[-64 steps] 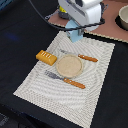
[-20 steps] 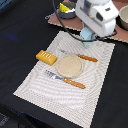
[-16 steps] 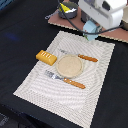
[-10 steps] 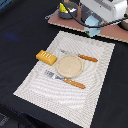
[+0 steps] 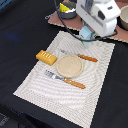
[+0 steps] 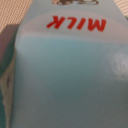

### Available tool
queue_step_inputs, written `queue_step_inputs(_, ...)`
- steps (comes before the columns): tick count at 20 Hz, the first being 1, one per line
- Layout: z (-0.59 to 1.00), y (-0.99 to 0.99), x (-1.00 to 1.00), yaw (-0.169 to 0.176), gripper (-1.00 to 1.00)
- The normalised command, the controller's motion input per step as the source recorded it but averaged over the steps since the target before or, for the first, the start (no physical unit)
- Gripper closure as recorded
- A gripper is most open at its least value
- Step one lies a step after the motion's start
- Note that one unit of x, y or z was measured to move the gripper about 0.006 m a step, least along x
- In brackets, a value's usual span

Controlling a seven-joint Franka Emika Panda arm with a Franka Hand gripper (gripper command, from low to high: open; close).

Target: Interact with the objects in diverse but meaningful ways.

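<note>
My gripper (image 5: 89, 27) is shut on the pale blue rounded-top block (image 5: 86, 34), at the far edge of the striped placemat (image 5: 45, 87). In the wrist view this block (image 6: 65, 75) fills the frame and reads "MILK" in red; a finger shows at the left edge there. The golden-brown scored bread loaf (image 5: 46, 57) lies on the mat, towards the exterior view's left. The yellow cheese wedge (image 5: 64, 7) sits at the back, beyond the mat. The white fish-shaped piece is out of view.
A round tan plate (image 5: 69, 66) lies mid-mat between an orange-handled knife (image 5: 82, 57) and an orange-handled fork (image 5: 69, 81). A white bowl (image 5: 123, 17) stands at the back right. The table around the mat is dark.
Since the earliest frame my gripper has moved to the exterior view's right with the blue block in it. Over the last second it has shifted sideways and down.
</note>
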Motion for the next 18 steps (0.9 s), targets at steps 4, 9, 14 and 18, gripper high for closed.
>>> queue_step_inputs(4, -0.19, 0.06, -0.19, 0.018, -1.0)
queue_step_inputs(9, -0.3, 0.08, 0.0, 0.005, -1.0)
queue_step_inputs(14, -0.56, 0.08, 0.01, 0.001, -1.0)
queue_step_inputs(18, -0.38, 0.1, 0.0, 0.0, -1.0)
